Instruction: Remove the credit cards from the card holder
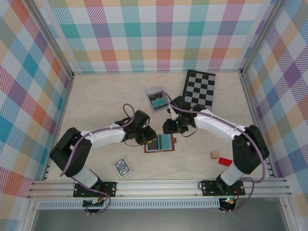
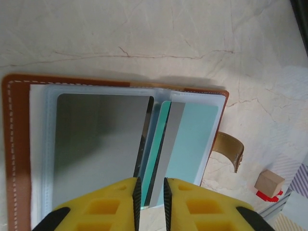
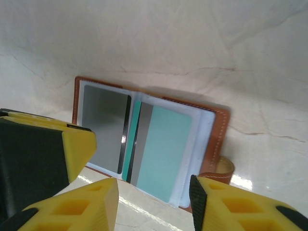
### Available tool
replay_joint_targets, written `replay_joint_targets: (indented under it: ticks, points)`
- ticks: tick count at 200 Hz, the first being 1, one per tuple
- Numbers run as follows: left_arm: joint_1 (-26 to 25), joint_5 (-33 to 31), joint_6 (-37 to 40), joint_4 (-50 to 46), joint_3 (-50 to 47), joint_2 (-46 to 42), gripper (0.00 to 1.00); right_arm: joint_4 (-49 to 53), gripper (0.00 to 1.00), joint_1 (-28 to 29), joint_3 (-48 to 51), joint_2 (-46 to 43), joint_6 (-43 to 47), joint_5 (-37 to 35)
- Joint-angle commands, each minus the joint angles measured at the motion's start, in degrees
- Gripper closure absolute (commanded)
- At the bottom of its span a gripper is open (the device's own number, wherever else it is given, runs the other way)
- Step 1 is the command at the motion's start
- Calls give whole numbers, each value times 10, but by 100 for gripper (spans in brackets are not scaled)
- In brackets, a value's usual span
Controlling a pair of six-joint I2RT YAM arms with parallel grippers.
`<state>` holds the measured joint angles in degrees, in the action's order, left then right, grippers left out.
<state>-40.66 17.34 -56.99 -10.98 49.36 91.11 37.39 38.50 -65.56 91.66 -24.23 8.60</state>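
**Position of the task item.** In the top view, the brown leather folding card holder (image 1: 160, 143) lies open and flat on the pale marbled table (image 1: 96, 101), just toward 6 o'clock from the table centre. Its snap tab (image 2: 230, 149) curls upward at the holder's 3 o'clock edge.

**Contents.** The credit cards (image 2: 101, 144) sit in clear pockets:
- 1 dark grey card at 9 o'clock
- 1 teal card (image 2: 192, 144) at 3 o'clock
- 1 narrow grey stripe on the teal card

**End effectors.**
- The left gripper (image 2: 151, 202) hovers over the holder with its jaws partly open and nothing between them.
- The right gripper (image 3: 153, 207) hovers over the holder with its jaws well apart and nothing between them.

**Obscured areas.**
- The frame cuts off the holder's 6 o'clock edge in the left wrist view.
- The arms cover its 9 o'clock and 12 o'clock edges in the top view.
- No print on any card is legible.

**Surroundings, relative to the holder.**
- Grey-and-teal small box (image 1: 155, 97) at 12 o'clock
- Black-and-white checkerboard (image 1: 199, 89) at 1 o'clock
- Blue patterned card deck (image 1: 122, 167) at 8 o'clock
- Wooden block (image 1: 215, 155) beside a red block (image 1: 224, 160) at 4 o'clock
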Motion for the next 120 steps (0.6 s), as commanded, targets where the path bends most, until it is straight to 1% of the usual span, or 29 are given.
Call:
replay_joint_targets:
  ticks: [1, 31, 47, 58, 90, 120]
  points:
    - [3, 21, -17, 38, -8, 22, 79, 29, 55, 14, -26, 24, 19, 21]
    - [2, 37, -21, 61, -7, 45, 79, 40, 56, 15, -31, 56, 10, 19]
    - [3, 48, -23, 75, -7, 56, 79, 46, 66, 15, -34, 73, 9, 14]
    - [2, 52, -24, 80, -5, 63, 79, 47, 69, 15, -35, 85, 9, 10]
    - [3, 58, -22, 91, -8, 73, 79, 46, 71, 15, -30, 104, 5, -9]
    - [2, 66, -24, 97, -11, 85, 80, 40, 73, 15, -25, 118, 4, -12]
